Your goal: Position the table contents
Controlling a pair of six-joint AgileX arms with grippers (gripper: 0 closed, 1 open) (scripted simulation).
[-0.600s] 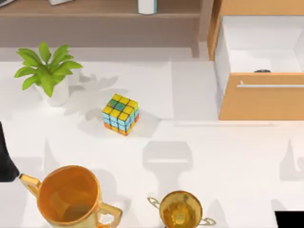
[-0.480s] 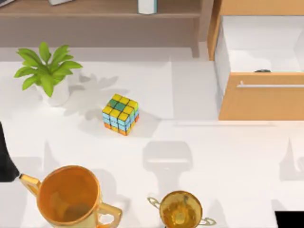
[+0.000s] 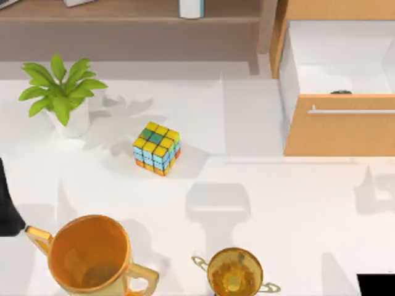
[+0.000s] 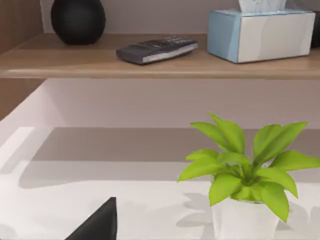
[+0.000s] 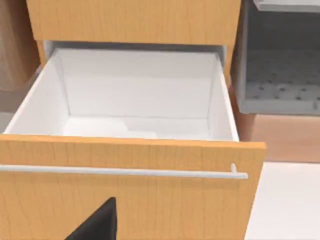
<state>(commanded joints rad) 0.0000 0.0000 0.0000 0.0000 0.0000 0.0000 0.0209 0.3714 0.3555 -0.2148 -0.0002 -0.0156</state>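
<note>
The left arm (image 3: 6, 206) sits at the table's left edge and the right arm (image 3: 375, 285) at its near right corner. A dark part of the left gripper (image 4: 98, 224) shows in the left wrist view, and a dark part of the right gripper (image 5: 98, 224) shows in the right wrist view. I cannot tell whether either claw is spread or pressed together.

The white table (image 3: 278, 203) lies under both claws and stretches ahead of them. Ahead of the left claw stands a green plant (image 4: 245, 165) in a white pot. Behind the plant is a wooden shelf (image 4: 100, 62) carrying a black vase (image 4: 77, 20), a grey remote (image 4: 156, 49) and a blue tissue box (image 4: 260, 35). Between the two claws a multicoloured puzzle cube (image 3: 157, 148) rests on the table. Near the left arm is a large golden cup (image 3: 89, 254), with a smaller golden trophy (image 3: 234, 271) beside it, and the two stand apart.

Straight in front of the right claw the wooden cabinet's drawer (image 5: 135, 190) stands pulled open, its front and silver handle (image 5: 125, 172) facing the claw. A small dark thing (image 3: 340, 92) lies inside it. Beside the cabinet is a grey rack (image 5: 280, 75).
</note>
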